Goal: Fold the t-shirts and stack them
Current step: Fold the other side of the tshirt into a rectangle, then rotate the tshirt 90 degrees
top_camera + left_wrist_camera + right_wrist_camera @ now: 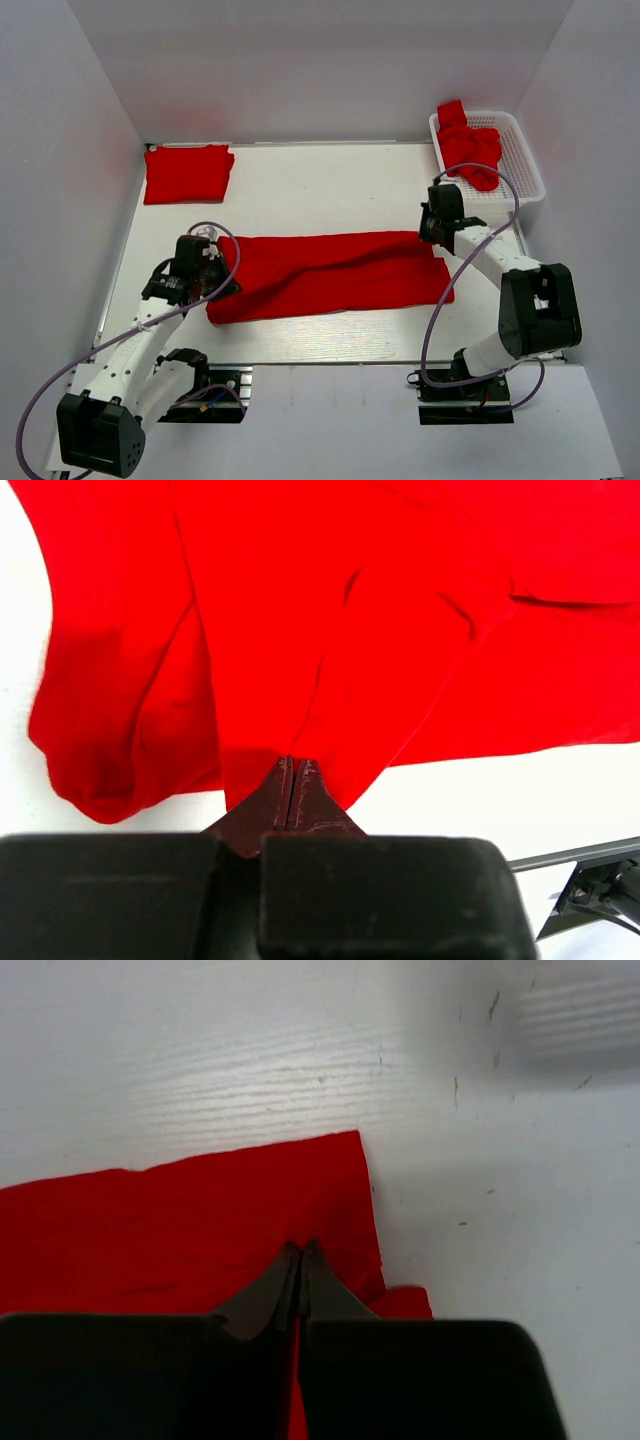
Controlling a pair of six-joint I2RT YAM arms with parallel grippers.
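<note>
Cloth fills most of what I see from here: a spread red t-shirt [330,275] of plain soft fabric lies as a long band across the middle of the top view on the white wooden table [330,180], its left end bunched and its right end flatter. My left gripper [222,282] sits at that bunched end, left of centre. In the left wrist view its dark fingers [312,800] are pressed together with a point of the spread red t-shirt [330,630] pinched at their tips, the cloth fanning towards the top of the frame in loose folds. My right gripper [428,235] is at the opposite end, right of centre. In the right wrist view its jaws are closed too, tips meeting on the cloth [180,1230] close to its square corner, with a sliver of red showing between the fingers [265,1295] lower down, so I read it as gripping the fabric. A folded red t-shirt [187,172], a neat flat rectangle, lies at the upper left of the top view, well apart from the band. At the upper right, crumpled red t-shirts [470,150] are heaped in a white plastic lattice basket [525,165].
</note>
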